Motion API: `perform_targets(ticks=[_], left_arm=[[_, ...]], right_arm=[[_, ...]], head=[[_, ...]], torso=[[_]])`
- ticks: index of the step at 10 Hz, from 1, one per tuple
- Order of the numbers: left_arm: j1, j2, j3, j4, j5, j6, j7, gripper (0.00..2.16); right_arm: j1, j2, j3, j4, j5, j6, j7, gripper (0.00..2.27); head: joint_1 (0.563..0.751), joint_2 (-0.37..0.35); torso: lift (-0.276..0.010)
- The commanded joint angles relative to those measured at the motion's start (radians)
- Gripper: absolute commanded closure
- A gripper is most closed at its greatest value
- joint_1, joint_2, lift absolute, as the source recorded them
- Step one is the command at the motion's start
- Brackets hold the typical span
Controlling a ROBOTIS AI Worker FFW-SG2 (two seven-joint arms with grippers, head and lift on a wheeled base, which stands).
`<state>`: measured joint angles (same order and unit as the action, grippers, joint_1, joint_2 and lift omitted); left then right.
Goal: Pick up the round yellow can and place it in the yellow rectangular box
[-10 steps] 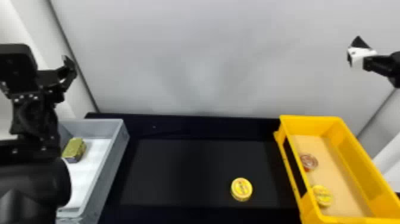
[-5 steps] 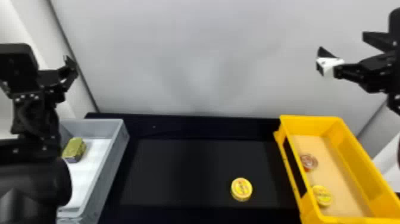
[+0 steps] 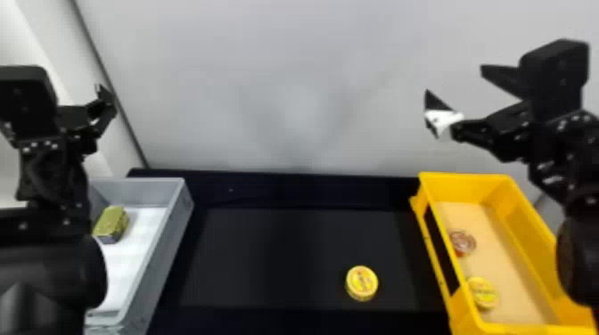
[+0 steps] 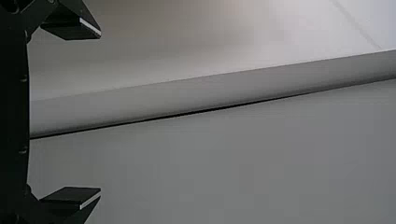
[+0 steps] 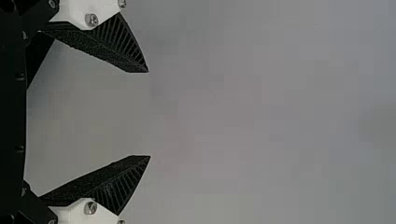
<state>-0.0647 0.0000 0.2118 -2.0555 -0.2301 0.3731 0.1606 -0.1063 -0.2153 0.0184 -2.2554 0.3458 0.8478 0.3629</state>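
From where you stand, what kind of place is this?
Possibly a robot test or sorting station: a dark table between a gray box and a yellow box, with plain pale walls behind.

Head view, high, facing forward and down over table [image 3: 289,258] and far wall [image 3: 289,89]; left wrist view, close behind left gripper [image 3: 104,103], facing the left wall seam [image 4: 191,113] shared with the head view; right wrist view, close behind right gripper [image 3: 455,85], facing wall.

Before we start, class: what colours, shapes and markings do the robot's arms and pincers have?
The left arm and right arm are black, partly rounded, with pale dots. The left pincer is black, its fingers pale-edged. The right pincer has pointed, ribbed black fingers on white mounts with silver screws.
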Motion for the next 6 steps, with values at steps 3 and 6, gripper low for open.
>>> perform_targets(ticks=[3, 6], left_arm=[[-0.001, -0.003, 0.0, 0.002, 0.0, 0.004, -0.001, 0.1], [-0.001, -0.003, 0.003, 0.006, 0.0, 0.004, -0.001, 0.1]], right_arm=[[0.059, 0.011, 0.028, 0.051, -0.186, -0.002, -0.031, 0.15], [0.076, 0.005, 0.075, 0.074, -0.257, 0.047, -0.031, 0.17]], head=[[0.694, 0.014], [0.694, 0.014]], torso=[[-0.061], [-0.061]])
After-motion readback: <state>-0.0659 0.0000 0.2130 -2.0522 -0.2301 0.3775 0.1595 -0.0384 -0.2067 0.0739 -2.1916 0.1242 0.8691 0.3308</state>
